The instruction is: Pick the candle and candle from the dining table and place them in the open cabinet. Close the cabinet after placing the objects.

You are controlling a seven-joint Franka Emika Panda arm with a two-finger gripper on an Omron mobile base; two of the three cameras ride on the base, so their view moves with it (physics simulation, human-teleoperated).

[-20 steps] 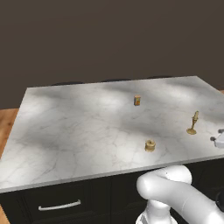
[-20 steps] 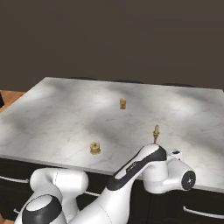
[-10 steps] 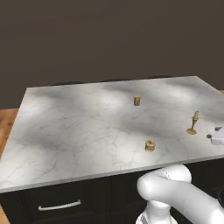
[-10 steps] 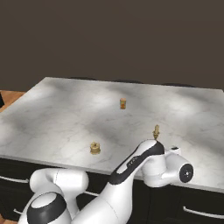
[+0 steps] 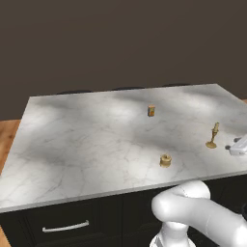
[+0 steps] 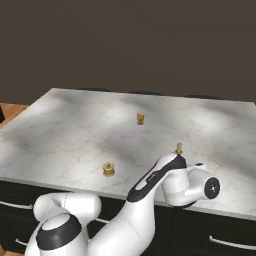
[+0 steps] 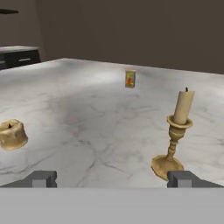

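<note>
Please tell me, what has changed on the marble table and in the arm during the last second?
The white arm's hand end edged a little over the white-grey marble table, toward the cream taper candle in its brass candlestick. Nothing was gripped; the gripper stays open. The taper, the short stubby candle and the small box kept their places.

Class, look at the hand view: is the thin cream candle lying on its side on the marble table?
No, the thin cream candle stands upright in its brass candlestick.
</note>
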